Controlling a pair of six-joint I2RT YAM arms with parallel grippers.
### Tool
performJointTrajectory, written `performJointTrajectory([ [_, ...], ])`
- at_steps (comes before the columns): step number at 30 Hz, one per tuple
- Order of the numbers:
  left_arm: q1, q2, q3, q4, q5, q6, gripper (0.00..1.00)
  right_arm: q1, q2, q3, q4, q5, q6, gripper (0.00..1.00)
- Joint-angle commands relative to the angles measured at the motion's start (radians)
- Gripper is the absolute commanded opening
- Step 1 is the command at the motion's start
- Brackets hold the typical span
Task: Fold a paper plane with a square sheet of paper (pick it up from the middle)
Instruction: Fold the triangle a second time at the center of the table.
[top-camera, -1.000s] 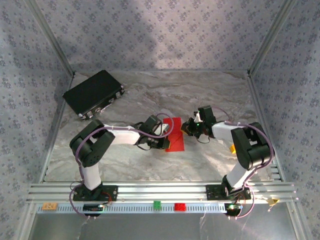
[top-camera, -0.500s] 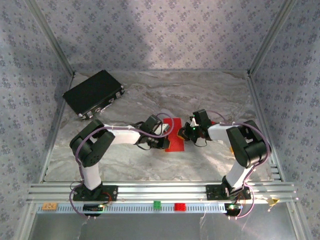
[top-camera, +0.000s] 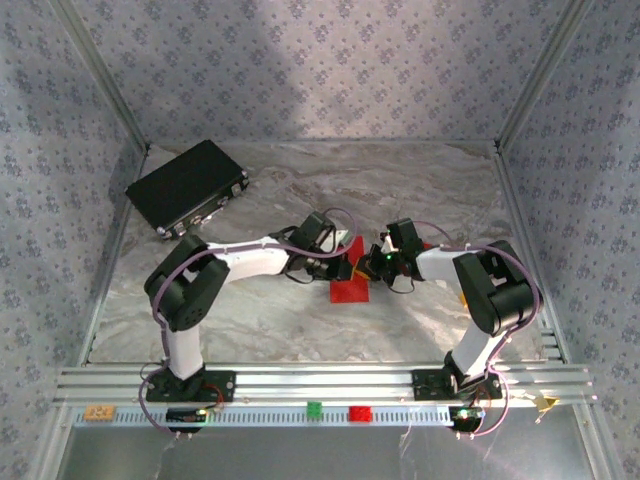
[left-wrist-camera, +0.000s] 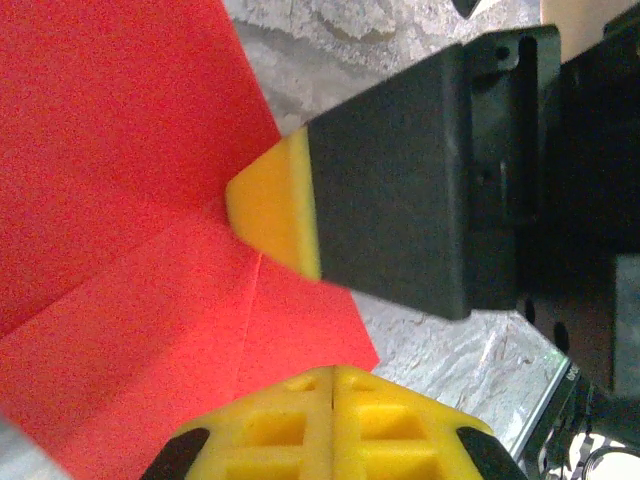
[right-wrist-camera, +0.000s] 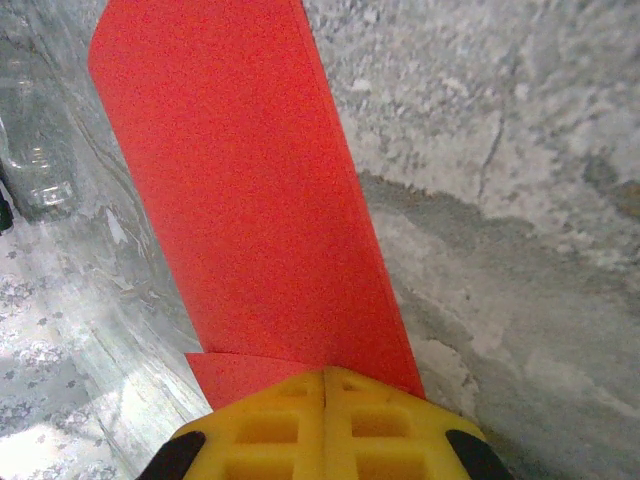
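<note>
The marbled tabletop (top-camera: 420, 190) fills the floor of the papered booth, with a big flat black box (top-camera: 185, 187) lying askew in its far left corner. The left arm (top-camera: 250, 258) and the right arm (top-camera: 480, 275) both stretch in toward the middle, and their tips nearly meet there.

Between them is the square sheet of paper (top-camera: 350, 289), bright red and partly folded. Its near part rests flat on the stone, and its far part runs up under the two claws.

Seen from its own wrist, the left claw (left-wrist-camera: 330, 400) has its yellow pads pressed tight together. The edge of the red sheet runs right into them, so it looks pinched there. A crease crosses the paper just above. One black finger of the other arm comes in from the side, its yellow fingertip (left-wrist-camera: 270, 215) touching the sheet at that crease.

The right claw (right-wrist-camera: 325, 400) is likewise closed on the paper. A long red panel leads straight into its pads, and a second layer peeks out beside it.

On the near rail sit a small green brick (top-camera: 314, 408), a red brick (top-camera: 359, 413) just beside it, and an orange one (top-camera: 98, 411) well off to the left.
</note>
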Motion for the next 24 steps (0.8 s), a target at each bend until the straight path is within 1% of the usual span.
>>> performJointTrajectory([
  [1,-0.011,0.058,0.03,-0.005,0.035,-0.014,0.05,-0.009,0.016,-0.024,-0.062,0.046,-0.002,0.04],
  [5,-0.022,0.098,0.028,-0.006,0.025,-0.01,0.05,-0.009,0.019,-0.025,-0.062,0.047,-0.002,0.04],
  [10,-0.026,0.101,-0.021,-0.003,0.001,-0.007,0.05,-0.01,0.023,-0.028,-0.061,0.049,-0.004,0.04],
  [20,-0.034,0.016,-0.088,-0.016,0.004,0.015,0.08,-0.015,0.034,-0.026,-0.059,0.051,-0.01,0.04],
  [24,-0.034,-0.005,-0.123,-0.02,-0.002,0.023,0.08,-0.014,0.037,-0.028,-0.059,0.052,-0.011,0.04],
])
